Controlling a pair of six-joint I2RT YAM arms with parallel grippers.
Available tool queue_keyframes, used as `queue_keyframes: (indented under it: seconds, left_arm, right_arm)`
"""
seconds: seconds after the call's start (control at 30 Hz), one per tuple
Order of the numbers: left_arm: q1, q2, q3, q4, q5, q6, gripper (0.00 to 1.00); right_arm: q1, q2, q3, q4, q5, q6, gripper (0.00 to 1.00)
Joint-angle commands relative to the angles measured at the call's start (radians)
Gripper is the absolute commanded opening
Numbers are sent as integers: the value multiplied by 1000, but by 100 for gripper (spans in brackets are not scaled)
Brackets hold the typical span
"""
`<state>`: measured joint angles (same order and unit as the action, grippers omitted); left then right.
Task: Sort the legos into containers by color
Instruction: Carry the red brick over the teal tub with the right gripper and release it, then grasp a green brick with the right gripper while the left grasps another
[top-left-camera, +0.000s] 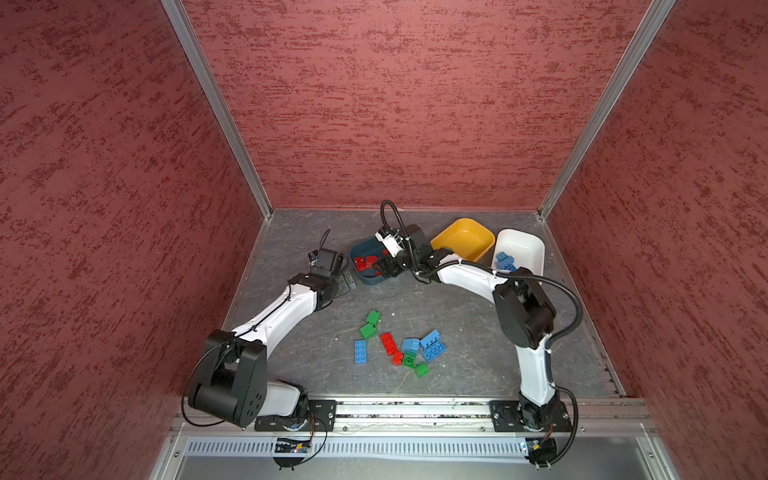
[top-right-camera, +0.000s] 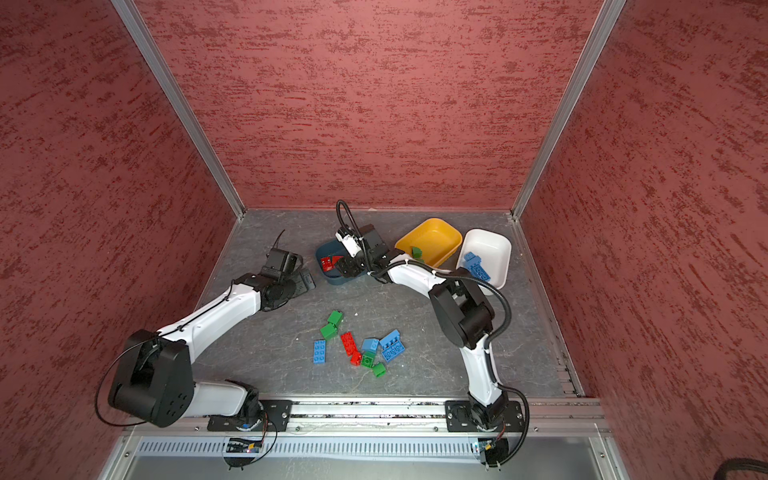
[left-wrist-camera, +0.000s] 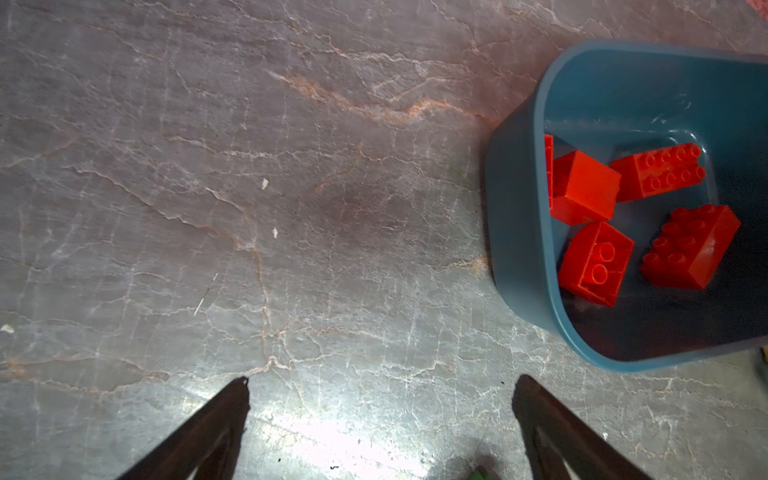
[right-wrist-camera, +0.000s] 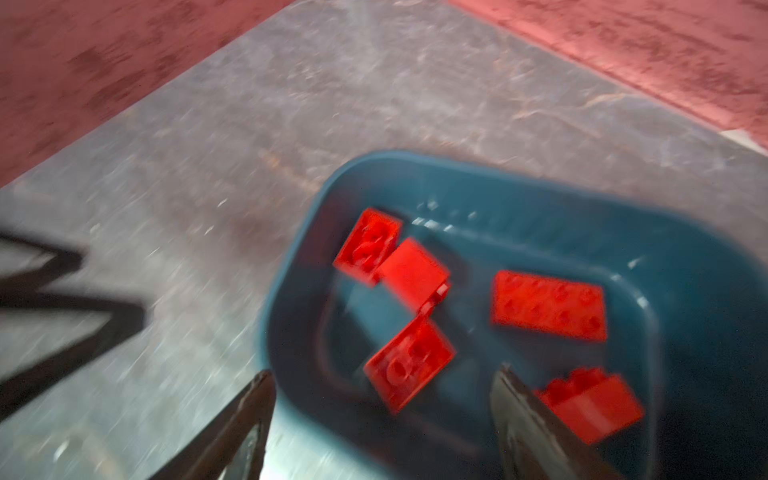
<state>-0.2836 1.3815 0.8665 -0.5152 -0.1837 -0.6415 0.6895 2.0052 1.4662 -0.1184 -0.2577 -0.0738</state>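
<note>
**Desk:** What fills the frame?

**Stringer:** Red walls (top-left-camera: 395, 104) enclose a grey table (top-left-camera: 457, 307). The teal tub (top-left-camera: 372, 281) sits toward the table's far side. The yellow tub (top-left-camera: 463, 239) stands just right of the teal tub in both top views. The white tub (top-left-camera: 525, 245) stands beyond the yellow one, farther from the teal tub.

**Desk:** And the grippers?

**Stringer:** The right gripper (right-wrist-camera: 384, 374) hangs over the teal tub, its jaws spread wide and clasping nothing. Its wrist view is blurred. The left gripper (left-wrist-camera: 384, 379) hovers over the table just beside the teal tub's left wall, its jaws likewise released and holding nothing.

**Desk:** Where are the bricks?

**Stringer:** About ten loose bricks (top-left-camera: 409, 349), red, green and blue, lie scattered on the table. They are on the side of the teal tub nearer the arm bases, well apart from it. Five red bricks (right-wrist-camera: 548, 305) lie inside the teal tub. Blue bricks (top-left-camera: 505, 261) lie in the white tub. One green brick (top-right-camera: 416, 252) shows in the yellow tub, by the wall closest to the teal tub.
</note>
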Motion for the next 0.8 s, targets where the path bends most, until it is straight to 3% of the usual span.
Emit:
queue_keyframes:
  seconds: [0.0, 0.1, 0.23, 0.43, 0.67, 0.77]
  left_arm:
    - [19, -16, -26, 24, 6, -36, 99]
    - [36, -19, -47, 50, 30, -58, 99]
    - [40, -11, -49, 60, 46, -64, 99]
    - [40, -7, -57, 55, 45, -66, 99]
    - [40, -13, -72, 60, 43, -77, 100]
    - [40, -15, -73, 55, 39, -73, 99]
  right_arm:
    - [53, -111, -124, 18, -101, -130, 82]
    - [91, -154, -249, 89, -115, -160, 82]
    - [133, -131, -287, 84, -127, -183, 81]
    - [182, -71, -279, 136, -37, -136, 81]
    - [193, -22, -271, 108, 30, -192, 75]
    - [196, -24, -284, 105, 113, -208, 71]
